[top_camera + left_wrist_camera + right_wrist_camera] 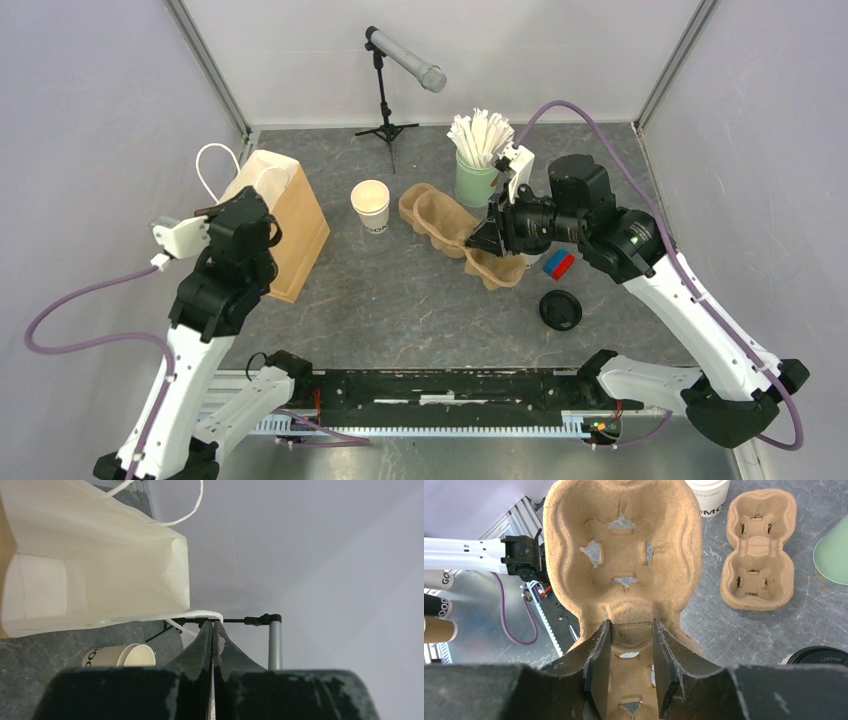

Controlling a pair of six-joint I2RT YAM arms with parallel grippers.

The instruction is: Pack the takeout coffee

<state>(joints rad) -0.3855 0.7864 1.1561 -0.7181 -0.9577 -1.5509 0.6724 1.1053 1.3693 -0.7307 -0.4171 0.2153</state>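
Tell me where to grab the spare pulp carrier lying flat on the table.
Probably the middle bridge between its two wells, coming straight down from above. The spare carrier lies flat, open side up, and the bridge is its narrowest part. The right end effector grips the other carrier at that same spot.

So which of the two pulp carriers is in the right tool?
The carrier filling the right wrist view, clamped by the right tool; the other carrier lies free on the table.
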